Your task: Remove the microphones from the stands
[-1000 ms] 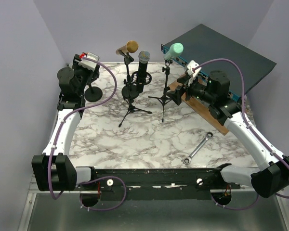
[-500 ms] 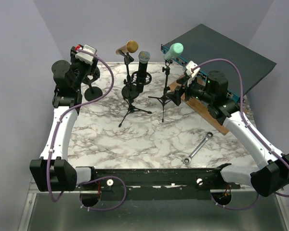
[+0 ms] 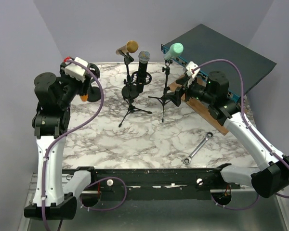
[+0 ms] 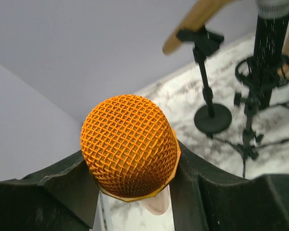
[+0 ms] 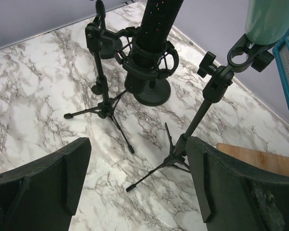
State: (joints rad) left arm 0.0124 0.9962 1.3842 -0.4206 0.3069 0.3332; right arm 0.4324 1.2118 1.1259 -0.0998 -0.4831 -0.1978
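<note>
One orange mic [image 4: 129, 153] sits clamped in L gripper [image 4: 135, 185], raised over table [image 3: 149, 139] rear-left. R gripper [image 5: 137, 183] gapes empty. Risk: hold near the head slips, mic drops.

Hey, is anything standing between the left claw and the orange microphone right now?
Nothing visible does. The left claw is closed on the orange microphone, with a finger against each side just below its mesh head.
</note>
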